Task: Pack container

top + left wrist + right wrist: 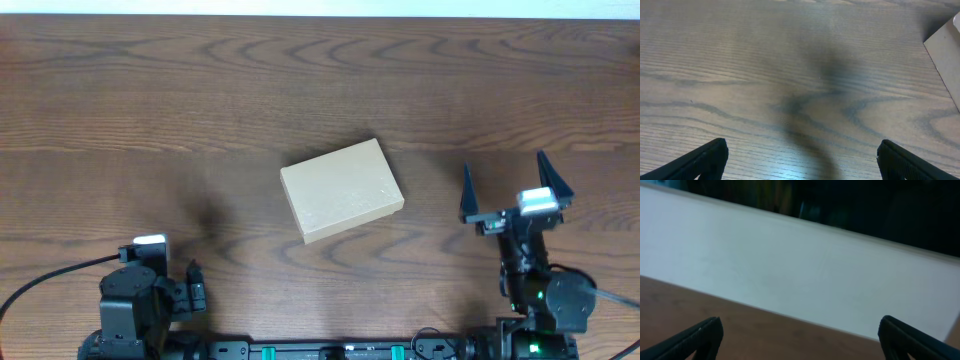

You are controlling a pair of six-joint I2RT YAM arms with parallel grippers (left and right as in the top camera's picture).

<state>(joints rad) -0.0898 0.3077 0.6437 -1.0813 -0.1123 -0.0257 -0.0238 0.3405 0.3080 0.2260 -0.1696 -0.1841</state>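
Note:
The container (342, 190) is a tan cardboard box lying closed near the middle of the wooden table, turned at a slight angle. Its corner shows at the right edge of the left wrist view (947, 55). My left gripper (190, 285) is folded back at the front left; in the left wrist view its fingers (800, 160) are spread wide over bare wood, empty. My right gripper (512, 185) is open and empty, raised to the right of the container, pointing toward the far edge (800, 340). No pens are in view.
The wooden table (150, 110) reaches to a white wall or border at the far side (790, 265). The arm bases (130, 320) stand along the front edge.

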